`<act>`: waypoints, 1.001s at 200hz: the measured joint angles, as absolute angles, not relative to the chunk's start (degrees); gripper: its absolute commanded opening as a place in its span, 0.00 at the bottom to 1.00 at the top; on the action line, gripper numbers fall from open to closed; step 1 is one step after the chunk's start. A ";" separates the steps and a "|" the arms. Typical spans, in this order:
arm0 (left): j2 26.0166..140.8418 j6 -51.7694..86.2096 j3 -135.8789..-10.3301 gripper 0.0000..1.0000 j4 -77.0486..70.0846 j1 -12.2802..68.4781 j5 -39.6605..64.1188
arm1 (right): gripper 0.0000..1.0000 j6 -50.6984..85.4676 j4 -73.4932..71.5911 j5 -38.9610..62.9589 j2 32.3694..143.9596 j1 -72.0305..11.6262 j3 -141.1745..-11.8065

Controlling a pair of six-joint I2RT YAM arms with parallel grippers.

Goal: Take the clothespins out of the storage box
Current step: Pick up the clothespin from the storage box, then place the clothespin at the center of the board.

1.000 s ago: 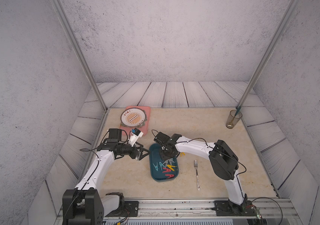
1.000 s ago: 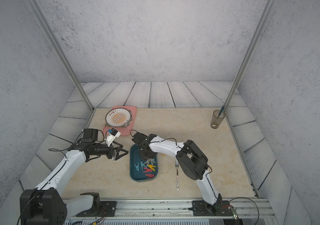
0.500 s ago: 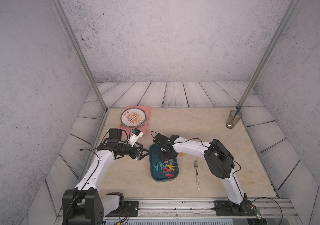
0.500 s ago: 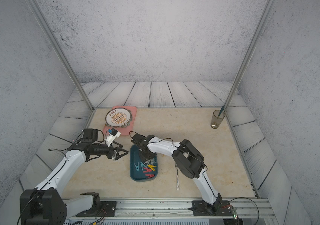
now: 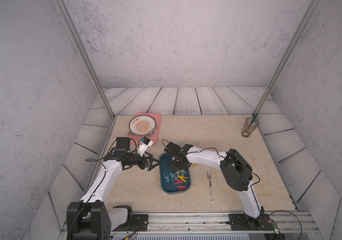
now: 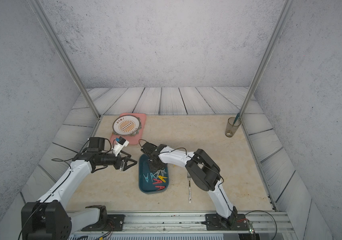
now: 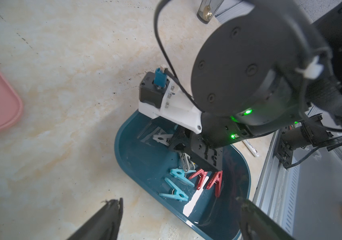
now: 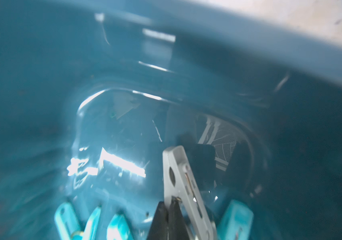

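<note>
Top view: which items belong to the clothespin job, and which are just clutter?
Job: clothespins, box, right gripper shut on grey pin, left gripper open.
Clutter: fork, tray, plate, glass.

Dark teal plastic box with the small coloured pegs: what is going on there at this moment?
The right claw is down inside the dark teal plastic storage box, shut, with its tips against a grey plastic clothespin. A real grip on it cannot be confirmed. The left claw hangs open and empty beside the box. Other coloured clothespins lie in the box.
</note>
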State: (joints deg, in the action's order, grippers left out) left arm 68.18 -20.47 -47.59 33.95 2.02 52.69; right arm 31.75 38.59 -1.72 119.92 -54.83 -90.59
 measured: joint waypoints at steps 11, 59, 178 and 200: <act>68.18 -20.47 -47.57 0.93 33.95 2.02 52.66 | 0.00 31.68 38.33 -1.61 117.58 -54.78 -89.34; 68.16 -20.32 -47.51 0.93 33.89 2.02 52.69 | 0.00 32.58 35.92 -3.81 104.44 -52.64 -83.96; 68.16 -20.32 -47.51 0.93 33.89 2.02 52.71 | 0.03 34.20 29.41 4.03 102.00 -36.47 -67.37; 68.16 -20.32 -47.51 0.93 33.91 2.02 52.71 | 0.04 34.20 28.75 4.62 104.20 -36.25 -67.07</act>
State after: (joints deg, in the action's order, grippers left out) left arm 68.16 -20.32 -47.51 33.91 2.02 52.71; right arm 34.20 28.75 4.62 104.20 -36.25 -67.07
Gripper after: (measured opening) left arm 0.927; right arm 0.045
